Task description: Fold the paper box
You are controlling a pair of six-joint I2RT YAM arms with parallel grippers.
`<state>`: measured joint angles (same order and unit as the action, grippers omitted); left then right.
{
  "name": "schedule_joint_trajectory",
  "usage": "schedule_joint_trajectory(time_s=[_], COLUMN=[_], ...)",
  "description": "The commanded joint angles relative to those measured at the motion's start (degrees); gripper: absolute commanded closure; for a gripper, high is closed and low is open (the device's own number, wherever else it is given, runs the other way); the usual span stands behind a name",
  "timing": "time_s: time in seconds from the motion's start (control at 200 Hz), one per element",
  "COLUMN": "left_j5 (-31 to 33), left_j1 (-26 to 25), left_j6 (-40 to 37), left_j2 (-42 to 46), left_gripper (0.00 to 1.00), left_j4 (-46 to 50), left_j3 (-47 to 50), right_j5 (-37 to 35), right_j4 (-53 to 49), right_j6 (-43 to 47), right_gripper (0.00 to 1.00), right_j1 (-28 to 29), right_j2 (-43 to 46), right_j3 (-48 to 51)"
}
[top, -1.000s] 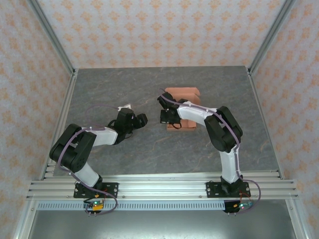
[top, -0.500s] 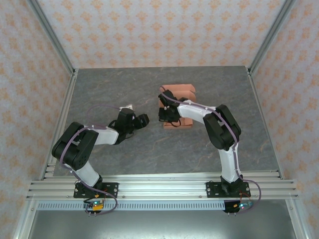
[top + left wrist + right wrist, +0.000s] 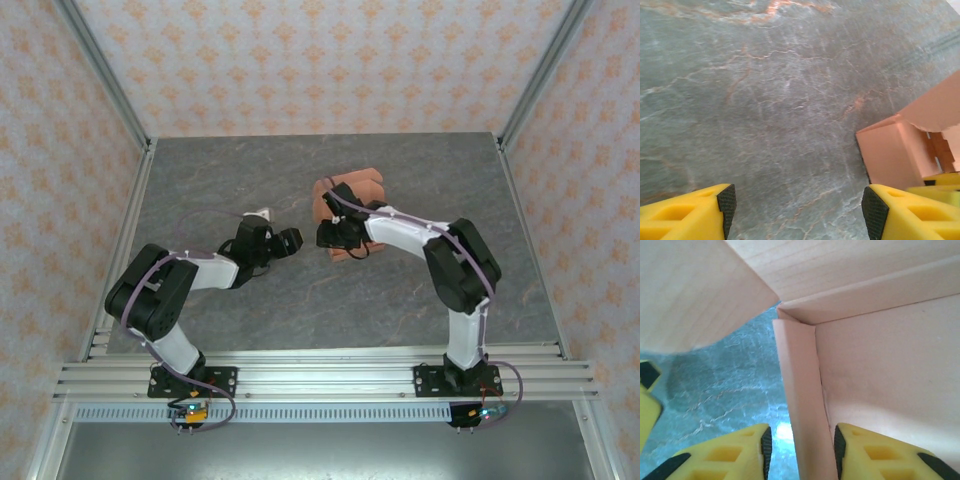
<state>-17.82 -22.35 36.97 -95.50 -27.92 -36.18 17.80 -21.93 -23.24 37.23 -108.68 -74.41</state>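
A salmon-orange paper box [image 3: 368, 184] of thin card, partly folded with its flaps raised, sits in the middle of the grey marble-patterned table [image 3: 450, 200]. Bare tabletop runs on every side of the box: a wide stretch behind it to the back wall, more to its right, and a clear band between it and the aluminium rail [image 3: 320, 375] at the near edge.

The right gripper [image 3: 334, 236] works at the box's near-left corner. In the right wrist view its yellow, black-padded fingers [image 3: 756, 452] stand astride an upright card wall of the box [image 3: 880, 390]. The jaws are parted rather than clamped: one pad is close against the card, and a sliver of table shows between the other pad and the card.

The left gripper [image 3: 291, 240] hovers just left of the box, apart from it. Its jaws are spread wide with only tabletop between them [image 3: 799, 202], and the box's corner [image 3: 890, 155] shows just beyond its right finger.

The enclosure's walls [image 3: 300, 60] carry pale wallpaper with an orange floral motif and are framed by slanting metal posts [image 3: 105, 75].

Compared with a second ago, the box has slid left and turned, so its far edge now sits askew. The right arm's elbow has swung out to the right, while the left arm has barely shifted.
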Motion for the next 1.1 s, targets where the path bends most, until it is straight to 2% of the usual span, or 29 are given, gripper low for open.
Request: schedule_joint_trajectory(time_s=[0.0, 0.155, 0.285, 0.4, 0.486, 0.636, 0.766, 0.936, 1.096], left_j5=[-4.0, -7.5, -8.8, -8.7, -7.3, -5.8, -4.9, -2.2, -1.5], left_j1=[-0.2, -2.0, -4.8, -7.3, -8.2, -8.3, -8.3, -8.4, -8.4], left_j6=[-2.3, -2.8, -5.6, -9.6, -10.9, -11.1, -11.0, -11.6, -11.8], left_j2=[-1.2, -2.9, -3.4, -3.5, -4.4, -6.9, -9.0, -11.1, -12.3], left_gripper=[0.30, 0.30, 0.30, 0.30, 0.30, 0.31, 0.34, 0.41, 0.45], left_j4=[-0.8, -1.8, -0.1, 2.3, 4.4, 6.5, 7.8, 10.7, 12.0], left_j3=[-2.9, -4.9, -6.9, -8.9, -10.4, -13.2, -15.0, -16.5, -17.5], right_j5=[-2.6, -3.9, -11.1, -16.1, -20.2, -12.1, -11.6, -10.3, -8.5], right_j4=[5.1, 10.1, 11.3, 16.6, 20.0, 15.9, 12.2, 8.4, 6.1], right_j6=[1.1, 3.4, 6.8, 17.0, 22.3, 20.3, 23.8, 23.9, 23.3], right_gripper=[0.58, 0.53, 0.53, 0.53, 0.53, 0.56, 0.57, 0.58, 0.64], right_j1=[0.1, -1.9, -3.9, -6.7, -8.2, -14.8, -15.0, -15.4, -15.4], right_j2=[6.5, 15.5, 23.0, 25.7, 24.7, 19.6, 15.0, 9.8, 7.4], right_j3=[5.0, 14.2, 20.1, 25.3, 27.4, 22.4, 17.4, 12.4, 10.8])
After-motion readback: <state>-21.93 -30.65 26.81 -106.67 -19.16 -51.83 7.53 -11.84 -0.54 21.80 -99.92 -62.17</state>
